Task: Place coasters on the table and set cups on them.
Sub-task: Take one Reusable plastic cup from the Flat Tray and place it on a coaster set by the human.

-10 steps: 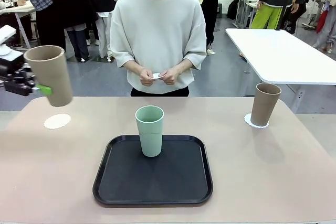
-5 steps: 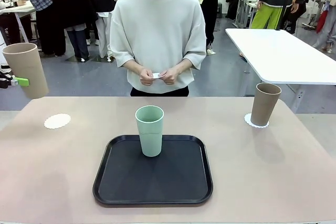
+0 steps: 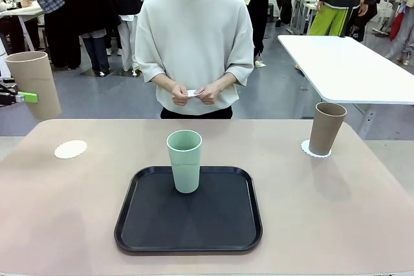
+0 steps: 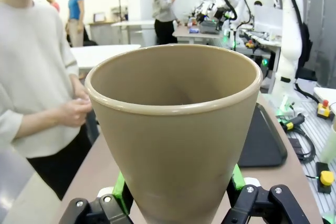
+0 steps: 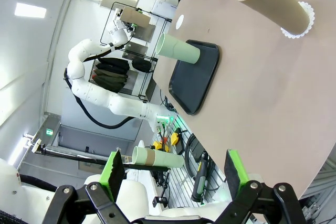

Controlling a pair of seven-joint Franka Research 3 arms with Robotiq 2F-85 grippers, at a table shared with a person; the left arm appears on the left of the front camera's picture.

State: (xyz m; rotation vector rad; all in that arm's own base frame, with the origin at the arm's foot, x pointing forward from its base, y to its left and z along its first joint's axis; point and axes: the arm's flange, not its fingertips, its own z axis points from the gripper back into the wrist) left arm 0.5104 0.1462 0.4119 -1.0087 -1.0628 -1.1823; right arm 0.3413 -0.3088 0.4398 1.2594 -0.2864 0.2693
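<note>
The left pincer point(image 3: 18, 97) is clenched on a tall tan-brown matte tumbler point(image 3: 33, 85). It holds the tumbler in the air at the left edge of the front view, mouth up and leaning a little. In the left wrist view, the green pads point(image 4: 119, 192) press both sides of the tumbler's lower wall.

Below and to the right of it, a thin white round coaster with a lacy edge point(image 3: 70, 149) lies bare on the large beige-pink bench point(image 3: 336, 211), near the far left corner. A pale mint-green tumbler point(image 3: 185, 169) stands upright on a black square tray point(image 3: 139, 224) at the middle. A second tan-brown tumbler point(image 3: 326, 127) stands on a second scalloped coaster point(image 3: 307, 150) near the far right edge.

The right pincer point(image 5: 173, 174) is released, its jaws wide with nothing between them, and it hangs clear of the bench. Across the bench, the person's hands point(image 3: 206, 94) pinch a small white piece point(image 3: 192, 93) at waist height.
</note>
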